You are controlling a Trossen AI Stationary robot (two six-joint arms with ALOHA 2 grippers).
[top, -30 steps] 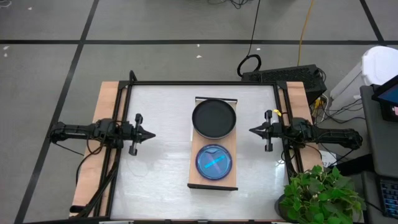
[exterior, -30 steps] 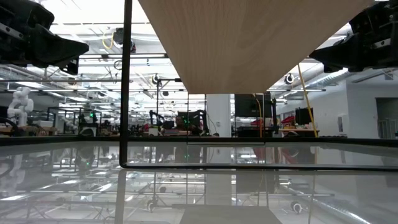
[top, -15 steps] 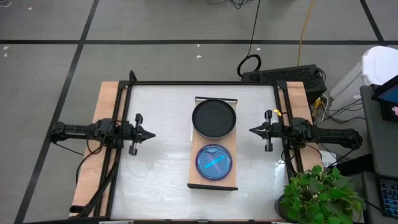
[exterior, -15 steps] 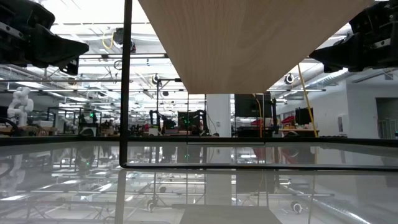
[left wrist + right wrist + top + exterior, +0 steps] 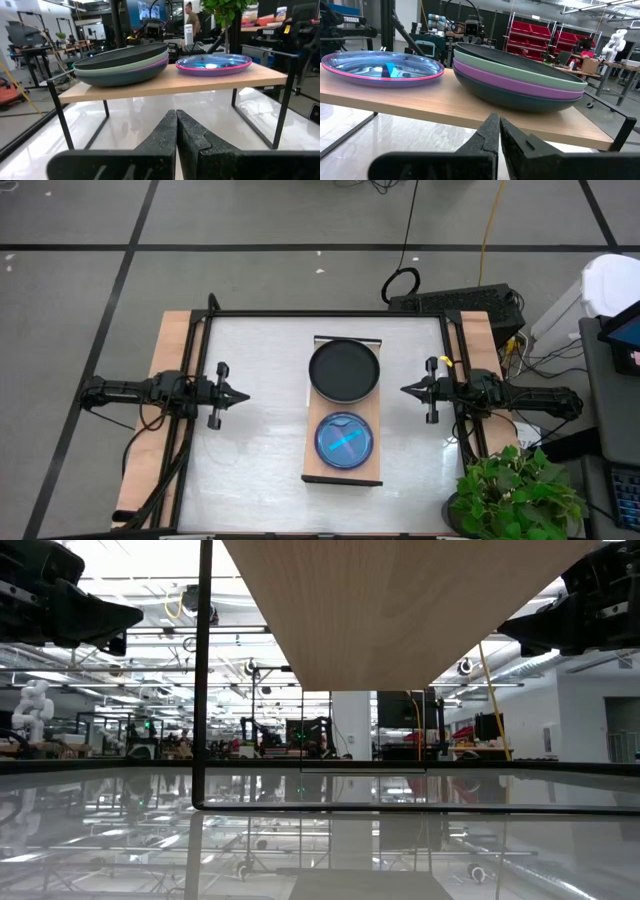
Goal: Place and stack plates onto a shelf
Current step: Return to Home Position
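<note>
Plates are sitting in two stacks on the shelf, large beside small, while I am holding my left gripper and right gripper pinched together, empty, well apart from it, since stacking looks finished.

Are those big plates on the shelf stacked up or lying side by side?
Stacked. The big plates sit nested in one pile on the shelf, black on top, green then purple beneath.
</note>
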